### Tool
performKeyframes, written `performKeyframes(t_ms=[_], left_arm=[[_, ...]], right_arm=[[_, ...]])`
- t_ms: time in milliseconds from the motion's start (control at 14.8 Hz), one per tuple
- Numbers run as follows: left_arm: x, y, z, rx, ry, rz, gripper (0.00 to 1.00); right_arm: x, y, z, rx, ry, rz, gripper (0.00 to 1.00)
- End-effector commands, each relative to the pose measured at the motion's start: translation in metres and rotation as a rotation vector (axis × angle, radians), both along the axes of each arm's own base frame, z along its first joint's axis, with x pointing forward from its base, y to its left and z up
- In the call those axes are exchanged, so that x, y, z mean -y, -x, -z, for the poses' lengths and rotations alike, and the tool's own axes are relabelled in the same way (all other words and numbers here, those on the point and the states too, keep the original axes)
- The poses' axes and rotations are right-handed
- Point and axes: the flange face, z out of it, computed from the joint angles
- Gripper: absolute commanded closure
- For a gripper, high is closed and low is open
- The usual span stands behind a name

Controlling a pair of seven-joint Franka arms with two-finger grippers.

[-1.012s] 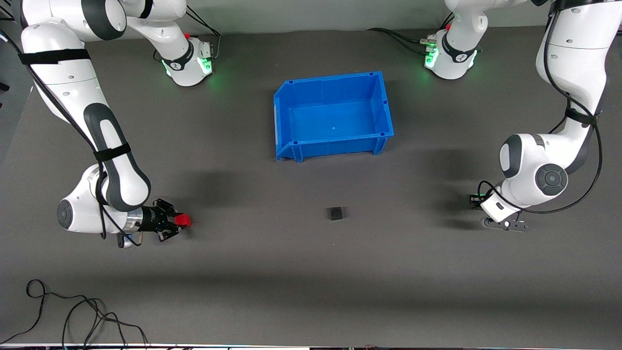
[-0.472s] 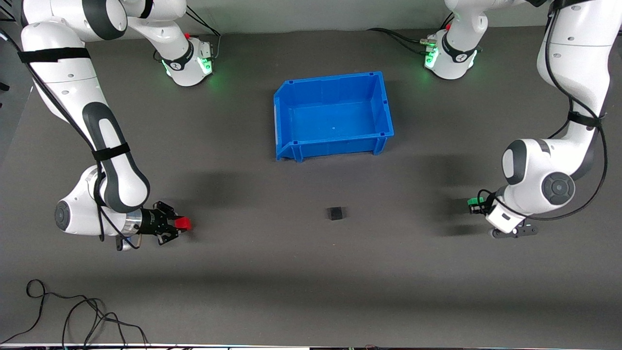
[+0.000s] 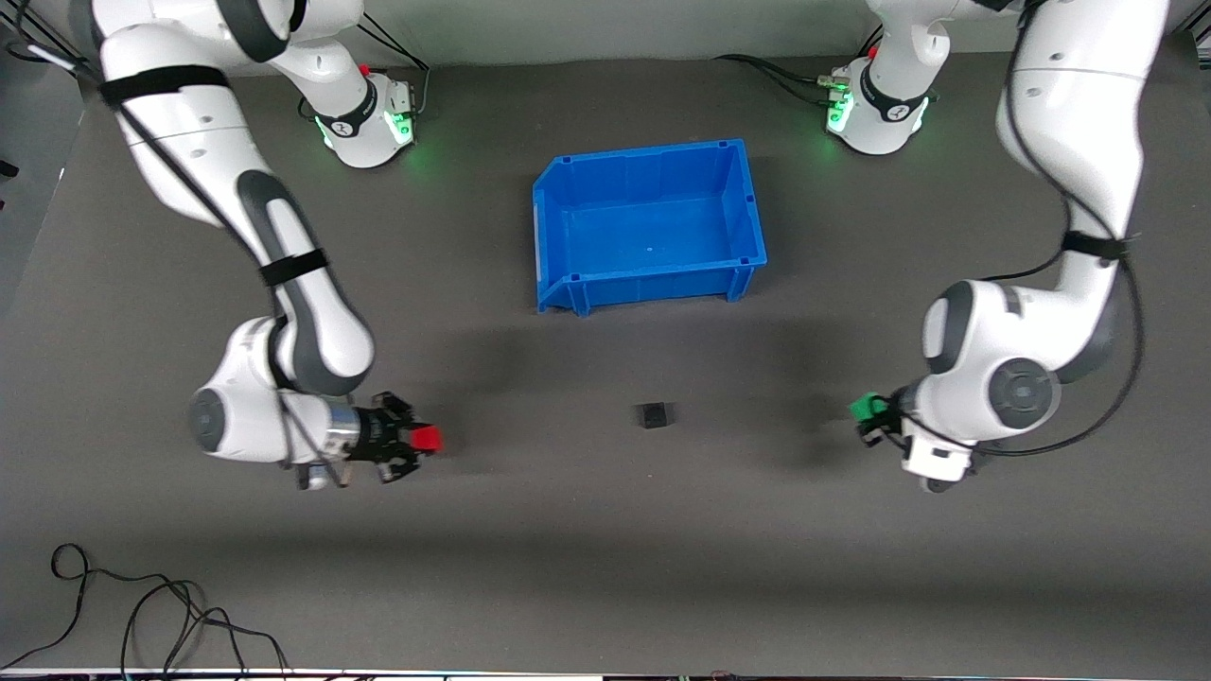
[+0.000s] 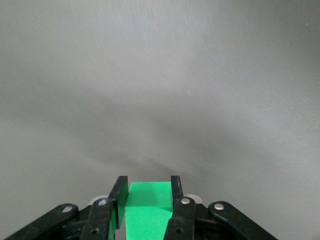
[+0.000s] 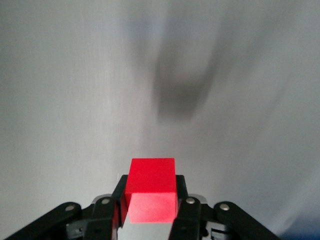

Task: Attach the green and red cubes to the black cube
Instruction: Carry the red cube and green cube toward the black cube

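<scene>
A small black cube (image 3: 653, 414) sits on the dark table, nearer the front camera than the blue bin. My right gripper (image 3: 416, 441) is shut on a red cube (image 3: 429, 438), held low over the table toward the right arm's end; the red cube fills the jaws in the right wrist view (image 5: 151, 187). My left gripper (image 3: 872, 416) is shut on a green cube (image 3: 863, 408), low over the table toward the left arm's end; the green cube sits between the fingers in the left wrist view (image 4: 147, 205). Both cubes point toward the black cube.
An empty blue bin (image 3: 568, 194) stands mid-table, farther from the front camera than the black cube. A loose black cable (image 3: 142, 615) lies at the table's near edge toward the right arm's end.
Both grippers have moved inward toward the black cube, each keeping its cube. The black cube has not moved.
</scene>
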Motion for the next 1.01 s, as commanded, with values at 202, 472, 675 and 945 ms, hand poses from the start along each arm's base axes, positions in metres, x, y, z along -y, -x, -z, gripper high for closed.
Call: performKeyframes(t_ms=[202,472,675,945], left_arm=[[0.091,0.003,0.016,0.029,-0.024,-0.549,1.00],[0.152,0.023,0.026,0.044,-0.035,-0.771,1.00],[0.185,0.039,0.037,0.024,-0.048,-0.865,1.00],[0.211,0.054,0.046,0.016,-0.055,-0.935,0.99]], right_arm=[[-0.109,0.021,-0.003,0.009,-0.037,0.143,0.83],[-0.171,0.044,0.009,0.039,-0.030,0.201,0.83],[-0.206,0.060,0.025,0.067,-0.027,0.169,0.83],[-0.231,0.063,0.038,0.095,-0.012,0.097,0.83]])
